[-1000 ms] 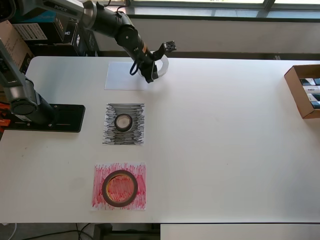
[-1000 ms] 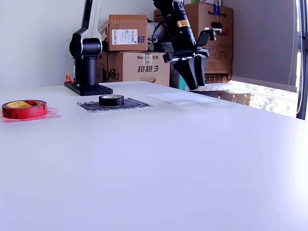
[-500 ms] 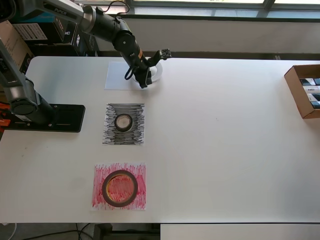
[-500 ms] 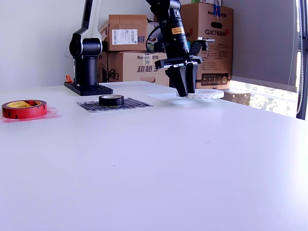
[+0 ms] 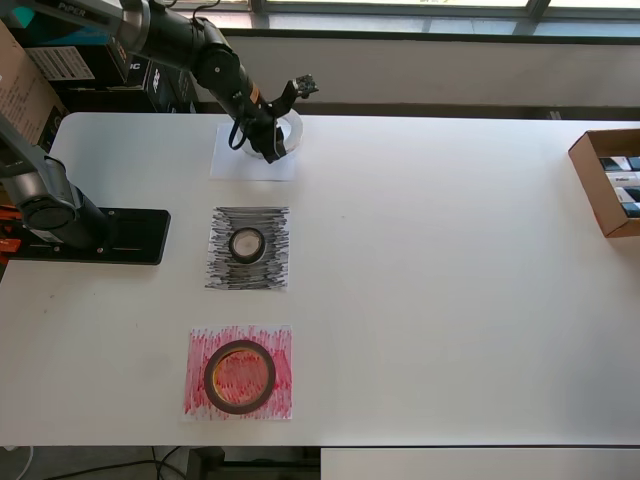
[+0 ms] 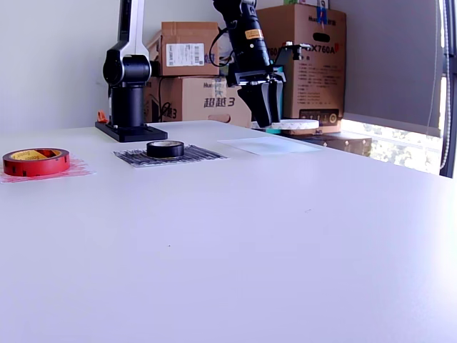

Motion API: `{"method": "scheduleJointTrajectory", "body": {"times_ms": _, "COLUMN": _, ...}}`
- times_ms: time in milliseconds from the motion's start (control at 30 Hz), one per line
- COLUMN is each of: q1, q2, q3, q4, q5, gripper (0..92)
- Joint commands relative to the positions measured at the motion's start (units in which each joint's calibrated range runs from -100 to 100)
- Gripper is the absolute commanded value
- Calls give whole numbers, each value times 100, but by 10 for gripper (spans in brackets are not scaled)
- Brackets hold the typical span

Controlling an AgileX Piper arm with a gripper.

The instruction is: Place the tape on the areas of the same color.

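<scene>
Gripper (image 6: 265, 114) jaws clamped on white tape ring (image 6: 293, 124), held above the white sheet (image 6: 268, 145). Cardboard box (image 6: 307, 50) behind reads "GX760A"; another carton (image 6: 214, 100) "3".

Setting: robotics lab or test room within an office-type building.

Evidence:
- White table (image 5: 450, 300), large and plain, serving as a work surface; its far edge runs along a window sill (image 5: 420, 28) in the overhead view.
- Black robot base plate (image 5: 120, 236) fixed at the overhead view's left edge of the table, carrying an arm column (image 6: 130, 71).
- Stacked cardboard shipping boxes (image 6: 189, 50) with printed labels, against the far wall in the exterior view; one large carton (image 6: 314, 43) marked GX760A.
- Open cardboard box (image 5: 608, 180) of small items at the overhead view's right table edge.
- Bare pale wall (image 6: 50, 64); daylight from a window at the exterior view's right.
</scene>
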Motion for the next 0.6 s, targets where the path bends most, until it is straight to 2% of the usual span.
{"method": "scheduleJointTrajectory", "body": {"times_ms": 0, "q1": -27, "q2": -14, "q3": -9, "q4": -38, "q5": -241, "gripper": 48}}
{"method": "scheduleJointTrajectory", "body": {"times_ms": 400, "q1": -27, "q2": -14, "q3": 355, "q4": -38, "q5": -953, "gripper": 48}}
{"method": "scheduleJointTrajectory", "body": {"times_ms": 567, "q1": -19, "q2": -14, "q3": 373, "q4": -38, "q5": -1011, "gripper": 48}}
